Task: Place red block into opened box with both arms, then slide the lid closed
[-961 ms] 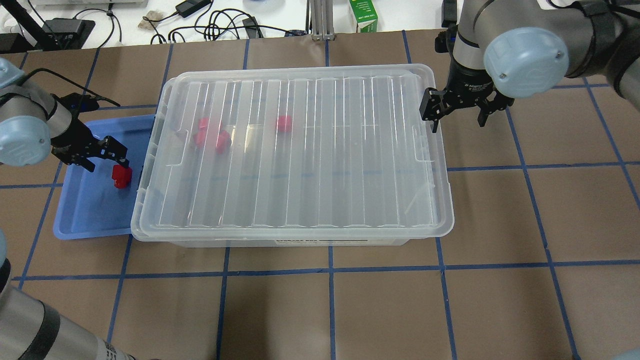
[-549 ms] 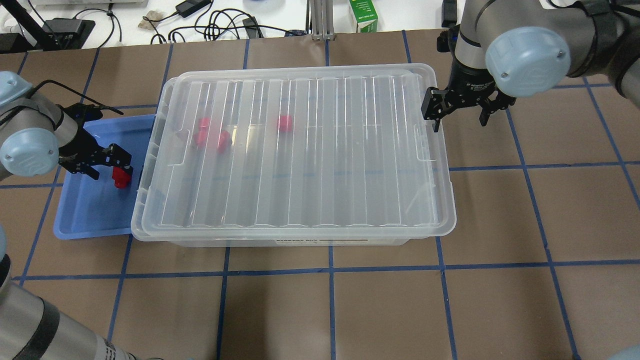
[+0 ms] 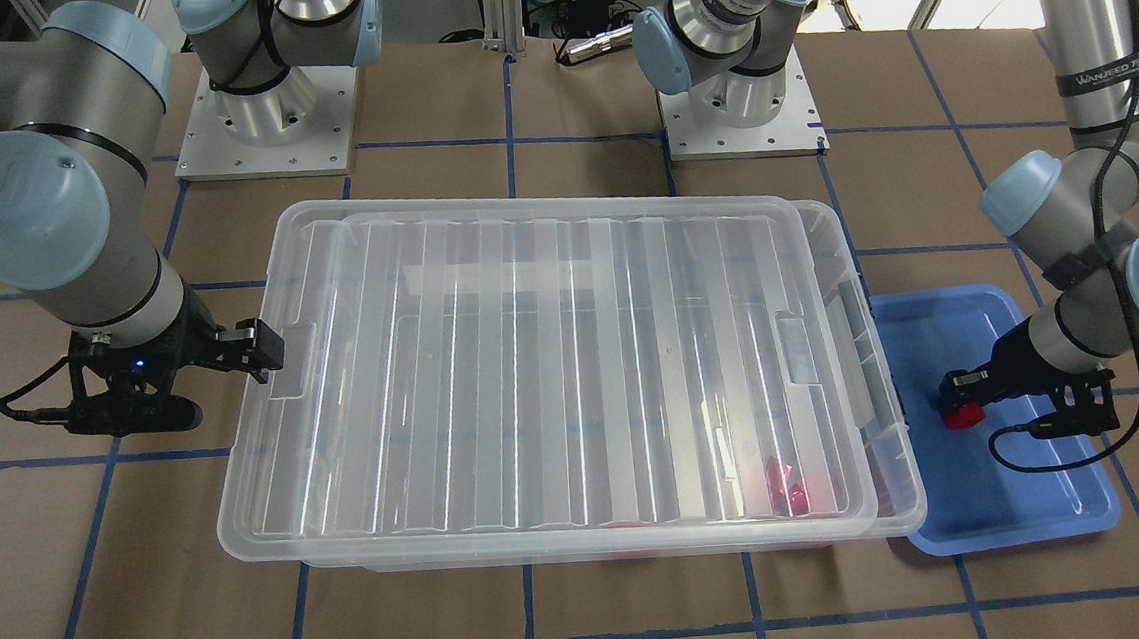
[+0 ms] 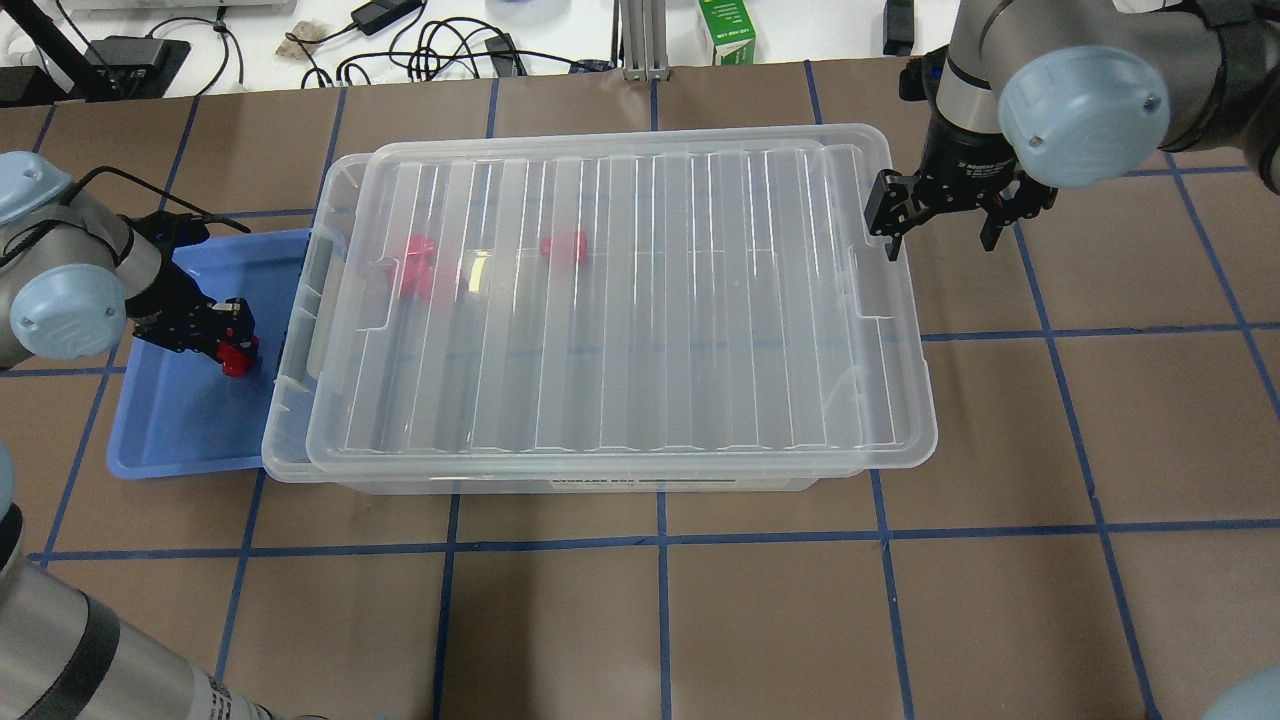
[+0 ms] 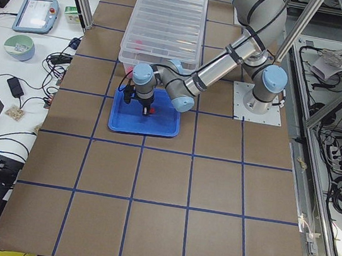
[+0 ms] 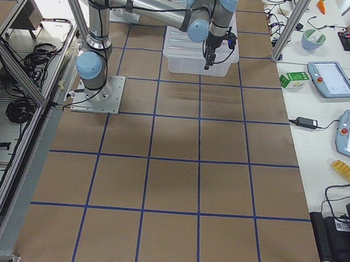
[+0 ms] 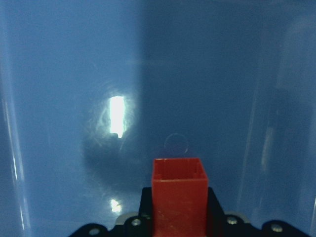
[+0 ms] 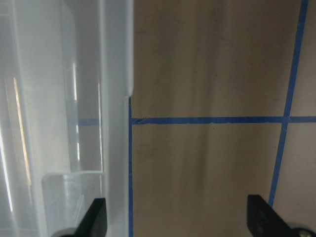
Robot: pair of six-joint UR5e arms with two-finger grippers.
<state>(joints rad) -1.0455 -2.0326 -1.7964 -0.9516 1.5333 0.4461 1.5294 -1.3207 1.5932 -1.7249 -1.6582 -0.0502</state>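
My left gripper (image 4: 232,338) is shut on the red block (image 4: 238,358) low over the blue tray (image 4: 180,420). The wrist view shows the red block (image 7: 178,195) clamped between the fingers. The ribbed clear lid (image 4: 640,300) lies on the box (image 4: 288,400), shifted toward my right, so a narrow strip at the box's left end is uncovered. My right gripper (image 4: 940,228) is open at the lid's right end, one finger (image 4: 888,222) against the lid's edge. In the front view the lid (image 3: 532,362) overhangs the box (image 3: 886,408) near the right gripper (image 3: 261,349).
Red blocks (image 4: 415,262) (image 4: 565,247) lie inside the box under the lid. The blue tray (image 3: 1023,498) abuts the box's left end. Cables and a green carton (image 4: 727,30) sit beyond the table's far edge.
My left gripper came down and shut on the red block in the tray. My right gripper moved right, dragging the lid that way and uncovering the box's left end.
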